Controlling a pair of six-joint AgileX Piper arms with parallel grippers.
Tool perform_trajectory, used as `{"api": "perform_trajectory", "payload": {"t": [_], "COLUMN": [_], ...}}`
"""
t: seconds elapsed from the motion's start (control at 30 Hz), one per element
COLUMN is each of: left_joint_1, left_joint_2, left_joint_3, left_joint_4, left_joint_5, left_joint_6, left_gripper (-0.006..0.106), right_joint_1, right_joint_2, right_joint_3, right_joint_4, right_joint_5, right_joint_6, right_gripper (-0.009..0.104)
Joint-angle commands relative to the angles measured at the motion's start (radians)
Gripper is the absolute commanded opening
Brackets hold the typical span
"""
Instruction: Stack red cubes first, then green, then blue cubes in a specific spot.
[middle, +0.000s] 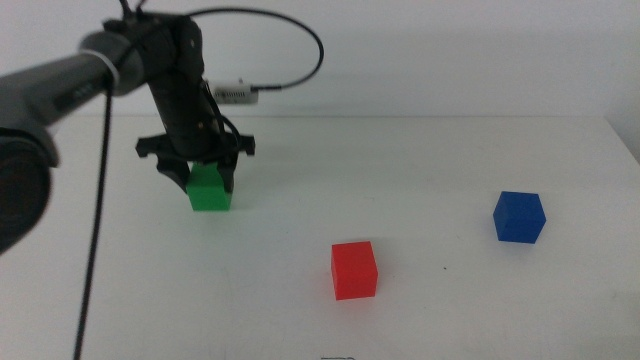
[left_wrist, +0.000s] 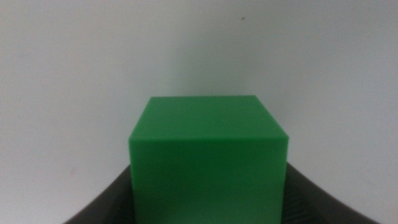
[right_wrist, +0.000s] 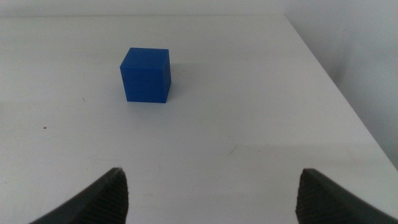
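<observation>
The green cube (middle: 210, 190) is held above the white table at the back left. My left gripper (middle: 207, 176) holds it, one jaw against each side. In the left wrist view the green cube (left_wrist: 208, 155) fills the space between the jaws of the left gripper (left_wrist: 208, 208). The red cube (middle: 354, 270) sits alone at the front centre. The blue cube (middle: 519, 217) sits at the right and also shows in the right wrist view (right_wrist: 145, 74). My right gripper (right_wrist: 211, 186) is open and empty, well short of the blue cube, and out of the middle view.
The table's back edge (middle: 420, 116) runs behind the cubes and its right edge (right_wrist: 336, 87) lies just beyond the blue cube. A black cable (middle: 100, 200) hangs from the left arm down over the table's left side.
</observation>
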Motion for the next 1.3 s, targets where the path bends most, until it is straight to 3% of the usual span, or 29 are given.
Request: {"api": "perform_trajectory", "payload": {"t": [0.0, 0.2, 0.37, 0.73, 0.9, 1.27], "left_joint_1": [-0.025, -0.182, -0.358, -0.567, -0.595, -0.603], "left_joint_2": [-0.145, -0.365, -0.447, -0.279, -0.188, -0.15], "left_joint_3": [-0.003, 0.191, 0.277, 0.037, -0.076, -0.078], "left_joint_4": [0.002, 0.189, 0.218, 0.187, 0.187, 0.175], "left_joint_5": [0.022, -0.077, -0.083, 0.049, 0.1, 0.1], "left_joint_6": [-0.067, -0.355, -0.622, -0.723, -0.739, -0.762], "left_gripper": [-0.002, -0.002, -0.002, -0.002, -0.002, -0.002], "right_joint_1": [0.002, 0.002, 0.002, 0.002, 0.002, 0.002], "right_joint_2": [-0.015, -0.015, -0.015, -0.015, -0.015, -0.015], "right_joint_3": [-0.007, -0.007, -0.007, -0.007, -0.007, -0.007], "right_joint_4": [-0.015, -0.016, -0.016, -0.016, -0.016, -0.015], "right_joint_5": [-0.061, -0.061, -0.061, -0.06, -0.06, -0.06], "right_joint_6": [-0.008, -0.008, -0.008, -0.008, -0.008, -0.008], "right_gripper": [0.071, 0.071, 0.071, 0.071, 0.071, 0.071]}}
